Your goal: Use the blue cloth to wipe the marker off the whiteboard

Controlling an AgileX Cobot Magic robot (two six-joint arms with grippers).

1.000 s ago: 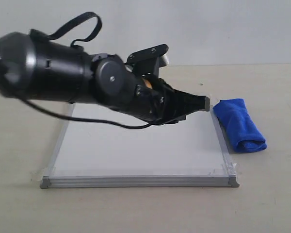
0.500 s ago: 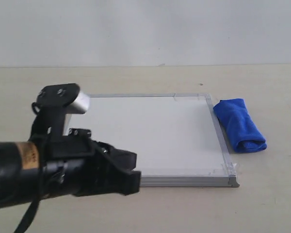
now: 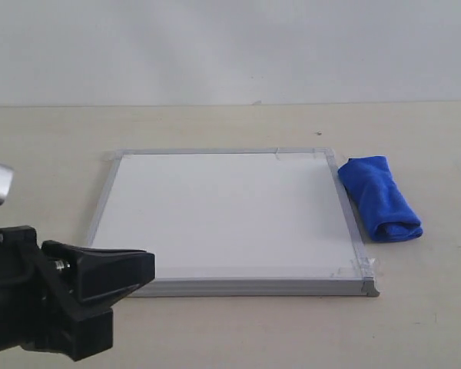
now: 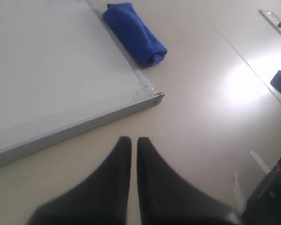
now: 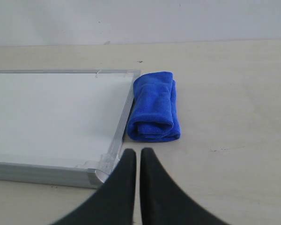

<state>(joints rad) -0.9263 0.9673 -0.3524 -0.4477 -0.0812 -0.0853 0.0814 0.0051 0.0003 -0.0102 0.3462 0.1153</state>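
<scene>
The whiteboard lies flat on the table, and its white face shows no marker line in any view. The blue cloth lies rolled on the table against the board's right frame. My left gripper is shut and empty, raised above the table at the front left, off the board's front left corner. Its wrist view shows the gripper over bare table in front of the whiteboard, far from the blue cloth. My right gripper is shut and empty, near the whiteboard corner, short of the blue cloth. It is out of the exterior view.
The beige table runs to a pale wall at the back. In the left wrist view the table edge passes beyond the cloth, with dark equipment past it. Clear tape sits on the board's front right corner.
My left arm has drawn back from above the board to the front left corner of the view, uncovering most of the board. The cloth and the board have not moved.
</scene>
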